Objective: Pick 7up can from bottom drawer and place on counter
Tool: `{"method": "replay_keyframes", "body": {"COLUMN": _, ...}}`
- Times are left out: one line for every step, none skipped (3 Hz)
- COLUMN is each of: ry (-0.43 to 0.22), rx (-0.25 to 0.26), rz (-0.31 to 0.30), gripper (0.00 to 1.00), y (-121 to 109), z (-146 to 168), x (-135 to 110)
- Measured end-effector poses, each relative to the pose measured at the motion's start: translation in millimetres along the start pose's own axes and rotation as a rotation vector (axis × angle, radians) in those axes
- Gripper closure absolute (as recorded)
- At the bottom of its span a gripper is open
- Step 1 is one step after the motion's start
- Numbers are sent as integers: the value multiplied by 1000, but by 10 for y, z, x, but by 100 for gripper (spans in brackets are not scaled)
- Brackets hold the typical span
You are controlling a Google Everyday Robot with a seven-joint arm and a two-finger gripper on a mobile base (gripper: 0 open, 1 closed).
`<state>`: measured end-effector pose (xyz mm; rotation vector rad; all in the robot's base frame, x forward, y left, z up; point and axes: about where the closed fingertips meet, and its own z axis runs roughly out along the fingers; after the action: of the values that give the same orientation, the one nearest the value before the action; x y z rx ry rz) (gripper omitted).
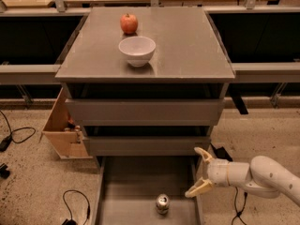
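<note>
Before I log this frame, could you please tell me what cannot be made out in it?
- 7up can: the camera view shows it from above, and its markings are too small to read.
- bottom drawer: its front end is cut off by the lower edge.
- upper drawers: contents hidden behind their fronts.
- gripper, open, beside the bottom drawer's right wall, right of the can: its arm runs off the right edge.
</note>
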<state>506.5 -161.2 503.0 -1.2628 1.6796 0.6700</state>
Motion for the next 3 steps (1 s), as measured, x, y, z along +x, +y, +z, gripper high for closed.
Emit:
{"method": "replay_keyframes", "body": {"ry": 0, "rx": 0, "rz": 0, "gripper": 0, "y": 0, "z": 0, "x": 0}}
{"method": "replay_keyframes", "body": {"ry": -34, "rx": -37, "rz": 1, "gripper": 0, "y": -32, "z": 394, "x": 302}}
{"method": "replay_keyframes", "body": {"ry": -91, "rx": -84, "rz": 4, "gripper": 0, "y": 75, "z": 826, "x": 735}}
